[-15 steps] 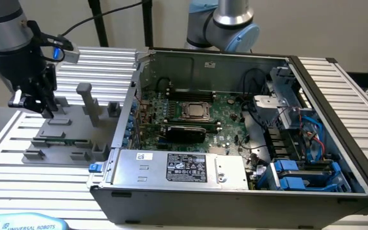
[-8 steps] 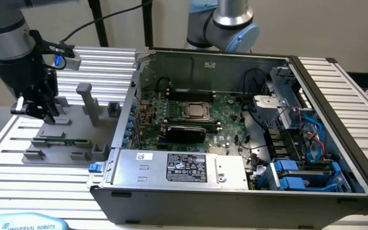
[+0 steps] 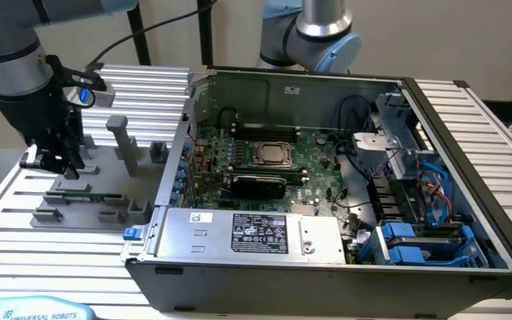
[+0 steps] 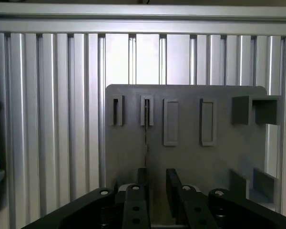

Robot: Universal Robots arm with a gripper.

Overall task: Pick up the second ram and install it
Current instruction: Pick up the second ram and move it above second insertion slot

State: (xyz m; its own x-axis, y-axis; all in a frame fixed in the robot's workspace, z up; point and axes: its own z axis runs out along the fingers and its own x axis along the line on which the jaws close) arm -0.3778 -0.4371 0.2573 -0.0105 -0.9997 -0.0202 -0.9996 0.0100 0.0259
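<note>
i judge the pickup step is in hand: my gripper [image 3: 61,171] [image 4: 156,187] hangs just above the grey tray [image 3: 101,179] [image 4: 229,160], fingers [image 4: 174,183] spread, pinching nothing. the ram [image 3: 83,197] [image 4: 146,133], a thin green stick with dark chips, stands on edge in the tray's holders. grasping it calls for fingers squarely astride that narrow edge.

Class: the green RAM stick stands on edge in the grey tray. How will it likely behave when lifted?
The RAM stick is a thin, narrow board, so it is probably light and fairly stiff, though it might crack if bent. It stands on edge between holders of the grey tray, so it would likely tip over unsupported. Small parts on its face suggest fragility.
</note>
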